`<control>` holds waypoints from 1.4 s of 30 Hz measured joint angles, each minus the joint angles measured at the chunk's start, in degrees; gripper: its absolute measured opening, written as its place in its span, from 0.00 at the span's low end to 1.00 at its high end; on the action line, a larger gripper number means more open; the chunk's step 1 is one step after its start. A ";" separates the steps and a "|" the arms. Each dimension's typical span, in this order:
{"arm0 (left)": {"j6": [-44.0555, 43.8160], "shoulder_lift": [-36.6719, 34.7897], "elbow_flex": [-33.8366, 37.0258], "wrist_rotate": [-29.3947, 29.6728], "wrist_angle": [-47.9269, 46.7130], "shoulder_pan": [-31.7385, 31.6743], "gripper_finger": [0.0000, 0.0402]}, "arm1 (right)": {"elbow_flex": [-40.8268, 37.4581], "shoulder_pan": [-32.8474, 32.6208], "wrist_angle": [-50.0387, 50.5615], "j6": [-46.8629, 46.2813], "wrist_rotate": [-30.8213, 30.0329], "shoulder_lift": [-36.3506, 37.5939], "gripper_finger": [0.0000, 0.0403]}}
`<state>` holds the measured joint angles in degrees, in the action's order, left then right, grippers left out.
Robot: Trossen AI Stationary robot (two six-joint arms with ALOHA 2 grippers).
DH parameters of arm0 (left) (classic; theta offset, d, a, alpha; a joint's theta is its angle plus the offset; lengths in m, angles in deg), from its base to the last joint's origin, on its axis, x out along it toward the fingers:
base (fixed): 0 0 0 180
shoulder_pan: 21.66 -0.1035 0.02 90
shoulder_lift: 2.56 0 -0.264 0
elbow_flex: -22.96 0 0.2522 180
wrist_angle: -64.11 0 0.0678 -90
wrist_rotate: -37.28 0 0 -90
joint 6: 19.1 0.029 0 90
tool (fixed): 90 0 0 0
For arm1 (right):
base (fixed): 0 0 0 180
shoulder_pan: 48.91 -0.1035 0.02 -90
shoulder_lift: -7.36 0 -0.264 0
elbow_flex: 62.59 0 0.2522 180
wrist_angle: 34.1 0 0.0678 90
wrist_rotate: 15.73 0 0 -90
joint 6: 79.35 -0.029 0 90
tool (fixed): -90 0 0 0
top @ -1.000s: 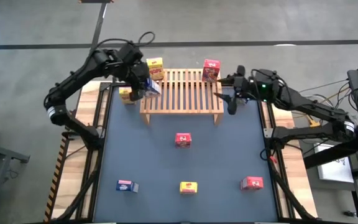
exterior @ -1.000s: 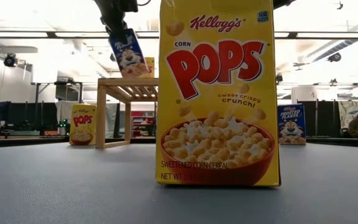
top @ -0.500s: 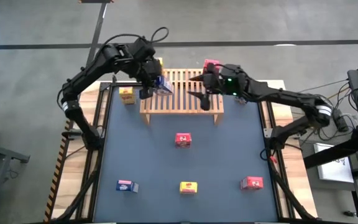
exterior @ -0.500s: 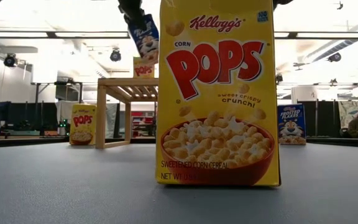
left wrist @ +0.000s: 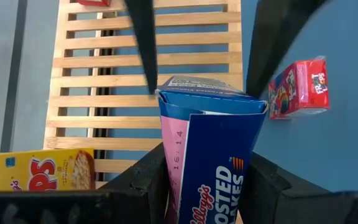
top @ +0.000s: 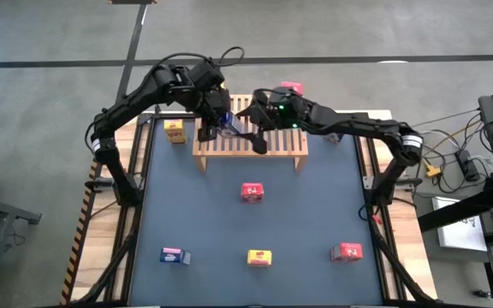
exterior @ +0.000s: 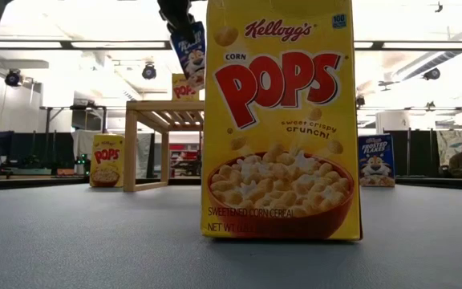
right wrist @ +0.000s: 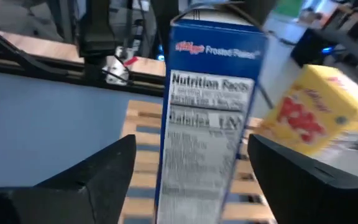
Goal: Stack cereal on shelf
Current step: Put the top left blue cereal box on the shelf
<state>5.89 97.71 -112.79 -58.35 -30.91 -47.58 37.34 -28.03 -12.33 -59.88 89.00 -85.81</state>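
A blue cereal box (left wrist: 213,155) is pinched across its narrow sides by the left pincer (left wrist: 207,180) and held above the slatted shelf (top: 251,128), toward its left half. The right pincer (right wrist: 185,168) is spread wide on either side of the same box, and no contact can be made out. The box is judged light and hollow, thin card that would dent under a hard squeeze and slip on its glossy print. It is best taken across the narrow sides near the middle, though it is now held near its top end. The top flap is seen slightly sprung, so the upper edge is a poor place to grip.

"Frosted Flakes", a "Nutrition Facts" panel and a stamped "16:14" can be read on it. A yellow box (exterior: 281,120) standing close to the low camera on the bench (top: 229,231) reads "Kellogg's Corn Pops, sweet crispy crunch!". Another Pops box (left wrist: 36,171) stands on the shelf. The red box (left wrist: 300,87) on the bench beyond the shelf is possibly Froot Loops, its print being too small for certainty.
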 joint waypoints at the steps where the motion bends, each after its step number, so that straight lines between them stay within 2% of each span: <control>1: 0.00 0.00 0.00 0.00 0.01 0.03 0.33 | 1.07 -0.10 0.38 -0.65 0.31 -1.04 0.76; 10: -0.46 0.00 0.02 -0.02 0.01 0.18 0.33 | 8.57 -0.26 1.16 -7.18 0.30 -7.62 0.81; 19: -0.44 0.00 0.04 -1.42 -0.06 0.48 0.33 | 14.56 -0.26 9.70 -6.61 0.30 -10.71 0.81; 42: 0.02 -0.02 0.07 -1.44 -0.02 0.49 0.33 | 14.71 -0.39 9.28 -3.82 0.31 -10.53 0.81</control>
<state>5.92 97.69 -112.73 -59.79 -30.92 -47.09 52.05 -28.42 -3.05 -63.70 89.31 -96.34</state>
